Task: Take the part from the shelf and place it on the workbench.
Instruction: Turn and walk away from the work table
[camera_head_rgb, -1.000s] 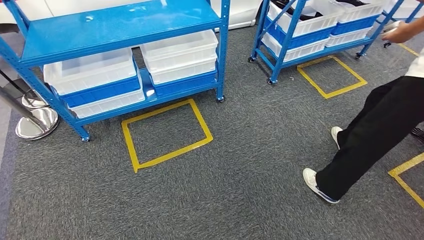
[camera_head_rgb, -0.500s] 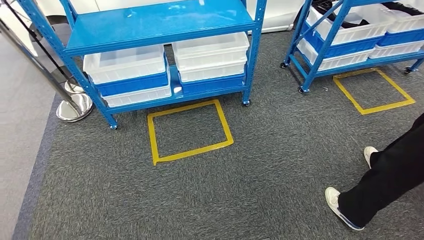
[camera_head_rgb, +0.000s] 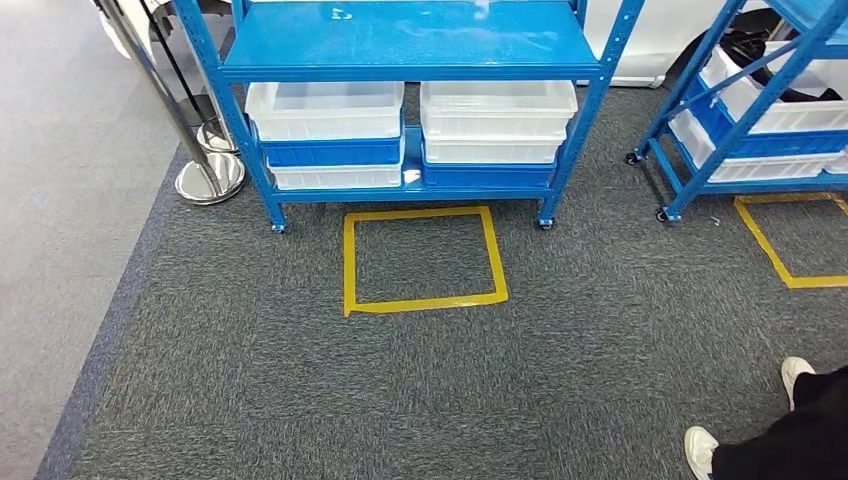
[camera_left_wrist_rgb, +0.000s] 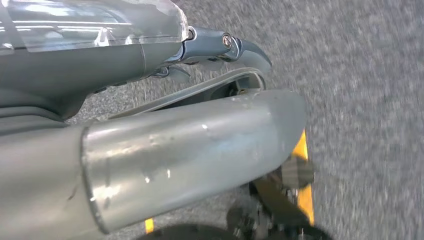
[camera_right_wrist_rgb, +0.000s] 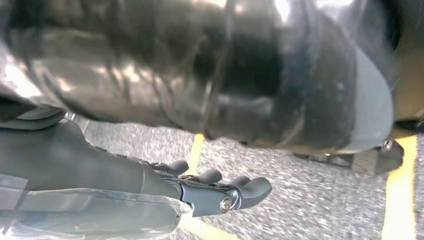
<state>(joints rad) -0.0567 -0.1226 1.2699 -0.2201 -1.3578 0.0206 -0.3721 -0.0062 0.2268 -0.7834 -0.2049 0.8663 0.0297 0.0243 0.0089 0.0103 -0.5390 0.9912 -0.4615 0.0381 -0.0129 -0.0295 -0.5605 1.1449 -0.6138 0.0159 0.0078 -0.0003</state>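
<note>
Underfoot lies dark grey carpet (camera_head_rgb: 420, 400), meeting a paler grey floor (camera_head_rgb: 60, 200) along a slanting edge at the left. Straight ahead stands a blue shelf (camera_head_rgb: 405, 40) on small wheels, its upper board bare apart from a few bright glints. On its lower board sit two stacks of bins (camera_head_rgb: 325, 135), white ones over blue, side by side and filling the width between the posts; whether any holds the part cannot be told from the head view. Just before the shelf's front edge a yellow tape square (camera_head_rgb: 422, 260) is marked on the carpet, and open carpet spreads from it toward the robot. Off the shelf's left corner stands a shiny metal post base (camera_head_rgb: 210, 178), on the dark carpet. To the right a second blue shelf (camera_head_rgb: 745, 100) carries more white and blue bins, with another yellow tape outline (camera_head_rgb: 785, 245) before it. At the lower right corner a person's white shoes (camera_head_rgb: 700, 450) and dark trouser leg stand on the carpet. The left hand (camera_left_wrist_rgb: 220, 47) hangs above the carpet with nothing seen in it, but how its fingers lie cannot be told. The right hand (camera_right_wrist_rgb: 215, 192) hangs over carpet and yellow tape, fingers loosely apart and holding nothing.
</note>
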